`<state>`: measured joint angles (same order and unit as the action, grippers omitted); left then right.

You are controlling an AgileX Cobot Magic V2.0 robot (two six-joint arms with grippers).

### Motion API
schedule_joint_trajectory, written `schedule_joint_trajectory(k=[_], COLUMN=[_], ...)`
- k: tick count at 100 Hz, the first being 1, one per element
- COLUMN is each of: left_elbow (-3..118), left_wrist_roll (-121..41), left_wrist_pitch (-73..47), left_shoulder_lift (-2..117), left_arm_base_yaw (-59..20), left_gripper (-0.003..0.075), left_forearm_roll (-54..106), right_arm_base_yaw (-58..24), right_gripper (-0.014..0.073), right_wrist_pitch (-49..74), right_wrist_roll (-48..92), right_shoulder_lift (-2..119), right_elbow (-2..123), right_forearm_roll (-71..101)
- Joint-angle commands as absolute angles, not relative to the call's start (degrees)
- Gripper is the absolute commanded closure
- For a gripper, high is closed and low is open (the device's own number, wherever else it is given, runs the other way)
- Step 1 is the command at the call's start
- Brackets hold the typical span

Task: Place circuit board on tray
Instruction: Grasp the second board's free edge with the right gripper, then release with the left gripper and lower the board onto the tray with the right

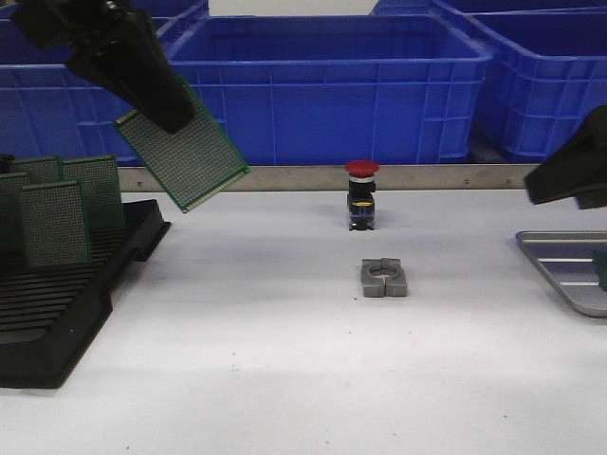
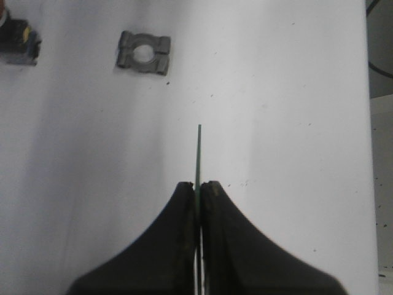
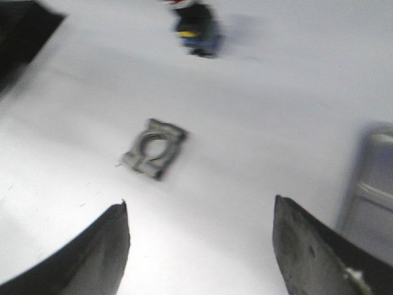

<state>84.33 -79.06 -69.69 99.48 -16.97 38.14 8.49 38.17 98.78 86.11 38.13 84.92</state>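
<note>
A green perforated circuit board (image 1: 183, 156) hangs tilted in the air above the table's left side, clamped at its upper end by my left gripper (image 1: 156, 106). In the left wrist view the board (image 2: 198, 153) shows edge-on as a thin green line, and my left gripper (image 2: 198, 184) is shut on it. The silver-grey ridged tray (image 1: 569, 270) lies at the table's right edge, partly cut off. My right gripper (image 3: 199, 206) is open over bare table with nothing between its fingers; the tray (image 3: 371, 196) shows blurred beside it. In the front view the right gripper's dark fingers appear at the right edge.
A black slotted rack (image 1: 66, 303) at the left holds several upright green boards (image 1: 57, 213). A red-capped push button (image 1: 361, 194) stands mid-table, with a grey metal clamp block (image 1: 384, 278) in front of it. Blue plastic bins (image 1: 327, 85) line the back behind a metal rail.
</note>
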Motion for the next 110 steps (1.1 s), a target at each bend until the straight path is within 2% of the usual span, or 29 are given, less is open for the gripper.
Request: schedule_joint_trajectory(k=[1,21,48,71,80,95,102,104,110], left_elbow=[86.2,86.2,86.2,86.2,86.2,86.2,86.2,86.2,86.2], left_wrist_roll=[-78.6,-78.6,-78.6,-78.6,-78.6,-78.6,-78.6,-78.6,-78.6], left_wrist_pitch=[-73.6,-73.3,-73.2,-73.2,-73.2,-73.2,-73.2,-73.2,-72.6], left_shoulder_lift=[97.2,97.5,97.5,97.5,97.5,97.5,97.5,97.5,97.5], left_arm_base_yaw=[-19.5,-24.6,-28.9,-30.0,-30.0,-30.0,-30.0,-30.0,-30.0], left_gripper=[0.074,0.074,0.0741,0.0741,0.0741,0.074,0.074,0.074,0.074], left_forearm_roll=[42.0,42.8,43.8,47.1,47.8,47.8,47.8,47.8,47.8], right_arm_base_yaw=[4.4,-4.8,-12.5,-14.4,-14.4,-14.4,-14.4,-14.4,-14.4], right_gripper=[0.0076,0.0076,0.0076,0.0085,0.0194,0.0527,0.0648,0.0669,0.0659], right_wrist_pitch=[46.4,51.3,54.4,54.7,53.7,53.2,53.3,53.4,53.5], right_wrist_roll=[111.1,122.1,122.5,122.5,122.5,122.5,122.5,122.5,122.5], right_shoulder_lift=[84.5,84.5,84.5,84.5,84.5,84.5,84.5,84.5,84.5], right_elbow=[39.8,39.8,39.8,39.8,39.8,39.8,39.8,39.8,39.8], right_forearm_roll=[87.4,87.4,88.2,98.8,102.8,103.2,103.2,103.2,103.2])
